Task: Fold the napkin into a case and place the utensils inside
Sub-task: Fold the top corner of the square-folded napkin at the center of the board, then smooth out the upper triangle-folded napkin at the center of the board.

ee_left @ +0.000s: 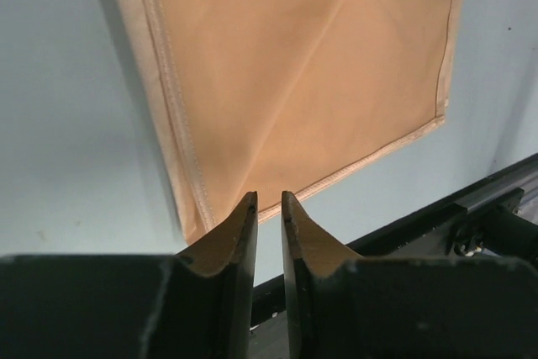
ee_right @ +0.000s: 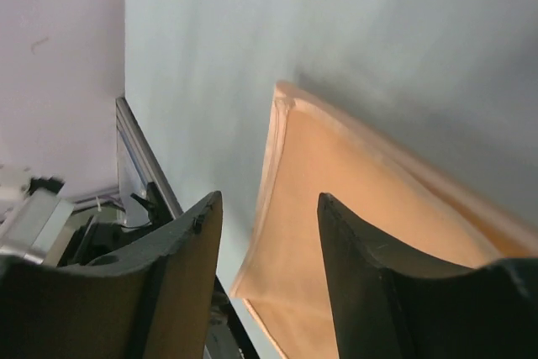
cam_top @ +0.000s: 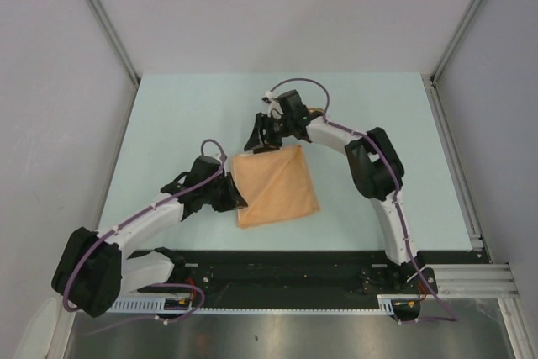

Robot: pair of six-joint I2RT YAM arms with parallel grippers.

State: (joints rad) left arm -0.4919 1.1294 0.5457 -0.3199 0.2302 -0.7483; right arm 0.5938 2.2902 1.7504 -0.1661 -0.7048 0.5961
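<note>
The peach-orange napkin [cam_top: 276,187] lies folded flat on the pale table, one corner pointing away from the arms. My left gripper [cam_top: 239,198] sits low at its left edge. In the left wrist view that gripper [ee_left: 269,199] has its jaws only a narrow gap apart with nothing between them, just short of the napkin's [ee_left: 311,65] stitched near corner. My right gripper [cam_top: 262,142] hovers over the napkin's far corner. In the right wrist view it [ee_right: 269,199] stands open and empty above the cloth [ee_right: 353,208]. The utensils are partly hidden behind the right gripper.
A black rail [cam_top: 294,262] runs along the table's near edge, also in the left wrist view [ee_left: 471,216]. An aluminium frame [cam_top: 454,157] borders the right side, and grey walls close in the back and sides. The right arm's elbow [cam_top: 374,166] stands right of the napkin.
</note>
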